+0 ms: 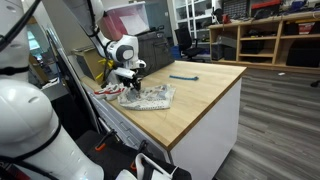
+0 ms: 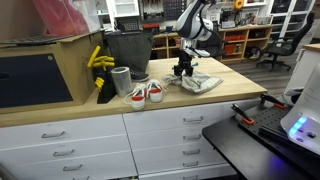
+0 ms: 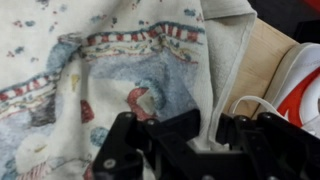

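Black end effector (image 3: 207, 147) pinches cloth (image 3: 100, 80), fingertips hidden.

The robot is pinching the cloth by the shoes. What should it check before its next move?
1. Is the gripper shut on the cloth? Ok, a fold sits between its fingers.
2. Is the white lace free of the grip? Cannot tell, it runs close by.
3. Are the sneakers off the cloth? Ok, bare wood shows between.
4. Is the cloth fully on the table? Ok.
5. Is the blue tool out of the way? Ok, it lies apart.
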Tool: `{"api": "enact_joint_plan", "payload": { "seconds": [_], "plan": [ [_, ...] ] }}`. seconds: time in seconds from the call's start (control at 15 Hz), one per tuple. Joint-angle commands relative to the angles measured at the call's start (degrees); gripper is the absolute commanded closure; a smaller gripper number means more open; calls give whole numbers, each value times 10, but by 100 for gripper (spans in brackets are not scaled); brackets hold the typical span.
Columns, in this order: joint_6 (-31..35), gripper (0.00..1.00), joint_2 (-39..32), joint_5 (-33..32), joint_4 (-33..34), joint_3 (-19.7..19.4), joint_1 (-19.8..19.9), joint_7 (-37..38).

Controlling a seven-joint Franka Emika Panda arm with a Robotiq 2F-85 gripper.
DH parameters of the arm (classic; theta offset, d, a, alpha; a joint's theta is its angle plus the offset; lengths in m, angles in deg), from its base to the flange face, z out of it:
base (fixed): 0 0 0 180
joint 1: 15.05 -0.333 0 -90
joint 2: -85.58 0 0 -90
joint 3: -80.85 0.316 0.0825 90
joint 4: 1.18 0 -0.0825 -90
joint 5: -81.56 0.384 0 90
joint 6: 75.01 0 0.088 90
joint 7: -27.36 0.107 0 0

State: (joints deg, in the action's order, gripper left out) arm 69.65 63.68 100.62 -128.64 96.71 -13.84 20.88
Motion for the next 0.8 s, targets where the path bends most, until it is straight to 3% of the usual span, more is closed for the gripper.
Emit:
{"api": "enact_joint_plan", "payload": {
  "seconds": [0.0,0.73],
  "plan": [
    [-52,100,30,30,10,-14,11,-23],
    [-182,100,24,37,74,-67,21,-54]
  ]
}}
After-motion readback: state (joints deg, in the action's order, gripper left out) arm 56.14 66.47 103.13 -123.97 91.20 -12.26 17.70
